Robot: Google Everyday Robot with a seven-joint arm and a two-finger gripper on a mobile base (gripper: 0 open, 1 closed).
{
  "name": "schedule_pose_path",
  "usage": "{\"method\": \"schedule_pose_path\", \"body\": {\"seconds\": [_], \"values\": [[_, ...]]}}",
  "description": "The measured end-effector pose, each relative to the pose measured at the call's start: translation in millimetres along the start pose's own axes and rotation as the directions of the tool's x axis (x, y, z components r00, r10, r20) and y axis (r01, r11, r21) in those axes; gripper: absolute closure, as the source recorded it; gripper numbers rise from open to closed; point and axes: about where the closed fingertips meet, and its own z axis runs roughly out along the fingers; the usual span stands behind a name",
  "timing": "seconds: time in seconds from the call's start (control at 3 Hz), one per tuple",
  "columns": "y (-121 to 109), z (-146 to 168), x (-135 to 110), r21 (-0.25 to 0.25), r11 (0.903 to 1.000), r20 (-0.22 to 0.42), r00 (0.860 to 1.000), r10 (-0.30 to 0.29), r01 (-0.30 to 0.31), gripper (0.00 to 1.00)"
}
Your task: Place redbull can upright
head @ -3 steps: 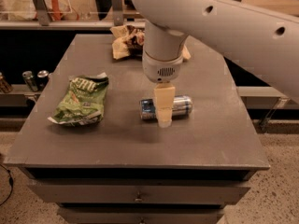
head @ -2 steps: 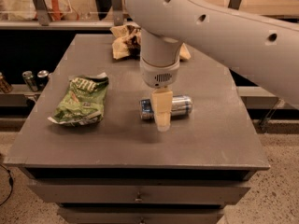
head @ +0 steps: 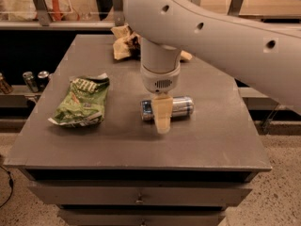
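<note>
The redbull can [head: 181, 107] lies on its side on the grey table [head: 221, 140], near the middle, its silver top facing left. My gripper [head: 162, 119] hangs straight down from the white arm, right over the can's left half. A tan finger [head: 162, 114] crosses in front of the can; the other finger is hidden behind it. The can rests on the table.
A green snack bag [head: 81, 101] lies flat at the left. A crumpled tan bag [head: 123, 42] sits at the back of the table. Three small dark cans [head: 36, 79] stand on a lower shelf to the left. Drawers run below the front edge.
The arm has shifted slightly left and lower over the can. The can has stayed lying on its side.
</note>
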Motion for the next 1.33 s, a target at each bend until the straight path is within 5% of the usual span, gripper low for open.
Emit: {"method": "schedule_pose_path", "body": {"seconds": [1.0,1.33], "values": [[1.9,2.1,3.5,-0.016,0.9997,0.000,1.000,0.017,-0.017,0.85],[-2.4,-6.1,3.6,-0.022,0.9993,0.045,0.999,0.031,-0.030,1.00]]}}
